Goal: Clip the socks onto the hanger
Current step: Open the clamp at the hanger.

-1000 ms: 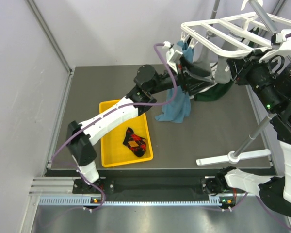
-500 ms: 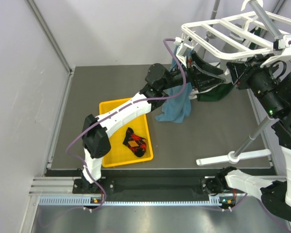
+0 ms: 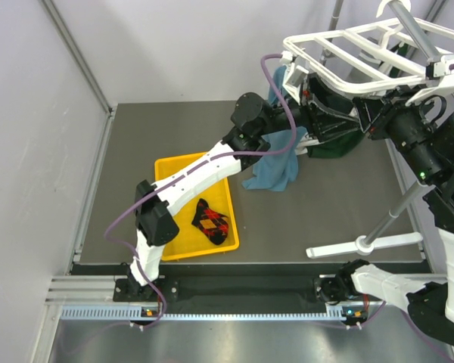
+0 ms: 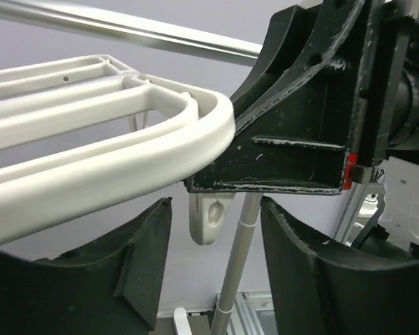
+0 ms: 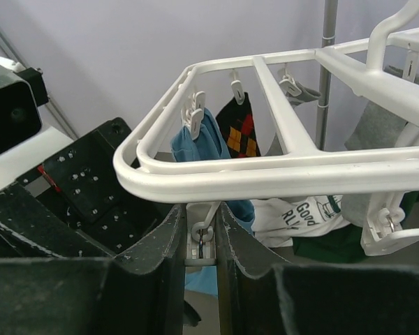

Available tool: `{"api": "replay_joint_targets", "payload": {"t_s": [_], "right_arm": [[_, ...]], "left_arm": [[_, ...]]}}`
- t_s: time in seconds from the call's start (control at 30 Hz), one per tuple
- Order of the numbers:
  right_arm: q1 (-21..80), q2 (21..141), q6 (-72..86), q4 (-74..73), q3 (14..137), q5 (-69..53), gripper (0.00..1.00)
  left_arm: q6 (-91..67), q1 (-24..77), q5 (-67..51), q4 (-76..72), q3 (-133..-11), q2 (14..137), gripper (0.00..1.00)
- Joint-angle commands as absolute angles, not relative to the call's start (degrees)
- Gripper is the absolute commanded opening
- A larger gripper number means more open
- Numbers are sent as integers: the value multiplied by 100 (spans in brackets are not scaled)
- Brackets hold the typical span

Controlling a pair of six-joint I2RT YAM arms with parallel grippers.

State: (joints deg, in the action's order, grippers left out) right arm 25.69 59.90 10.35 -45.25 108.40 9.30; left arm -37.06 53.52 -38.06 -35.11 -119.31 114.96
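White left arm (image 3: 189,176), purple cable (image 3: 265,64)

We read "Good" above "RL" on a white cloth (image 5: 298,213) hanging just beyond the right gripper (image 5: 200,236); nothing else is legible.

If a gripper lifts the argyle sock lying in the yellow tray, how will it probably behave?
The argyle sock lies bent and flat, so it would likely droop limply from a pinch. It looks small and thin, probably light. Its flat cloth seems unlikely to roll.
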Motion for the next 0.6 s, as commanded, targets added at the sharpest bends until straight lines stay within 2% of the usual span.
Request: {"api": "replay_joint_targets", "payload": {"t_s": [0.0, 0.17, 0.2, 0.23, 0.27, 0.3, 0.33, 0.37, 0.43, 0.47, 0.5, 0.57], "right_arm": [[2540, 5959, 1099, -4544, 10837, 791, 0], [2549, 5985, 1142, -4597, 10881, 782, 0], [2540, 5985, 1160, -4614, 10890, 791, 0], [2549, 5985, 1186, -4614, 10890, 826, 2], [2549, 5985, 1213, -4675, 10890, 852, 6], [2540, 5994, 1291, -4719, 10942, 905, 21], [2540, 6020, 1335, -4781, 10986, 1018, 25], [2540, 6038, 1379, -4851, 11047, 1046, 27], [2549, 6108, 1485, -5088, 11241, 1168, 34], [2540, 6135, 1538, -5158, 11302, 1230, 38], [2540, 6161, 1660, -5324, 11425, 1309, 47], [2540, 6196, 1792, -5501, 11583, 1555, 53]], "left_arm": [[-3349, 5414, -3797, -3261, -12181, 11531, 57], [-3024, 5475, -3630, -2980, -12190, 11417, 33], [-2815, 5519, -3569, -2823, -12182, 11382, 22], [-2647, 5563, -3307, -2699, -12138, 11286, 17], [-2437, 5685, -3183, -2620, -12068, 11216, 13], [-1991, 5756, -2982, -2454, -11998, 11145, 7], [-1743, 5844, -2771, -2400, -11893, 10979, 3], [-1505, 6019, -2273, -2356, -11691, 10891, 0], [-863, 6178, -1900, -2233, -11558, 10749, 0], [-696, 6318, -1524, -2172, -11532, 10723, 0], [-364, 6389, -1347, -2136, -11505, 10697, 0], [-45, 6634, -907, -2039, -11461, 10644, 0]]}}
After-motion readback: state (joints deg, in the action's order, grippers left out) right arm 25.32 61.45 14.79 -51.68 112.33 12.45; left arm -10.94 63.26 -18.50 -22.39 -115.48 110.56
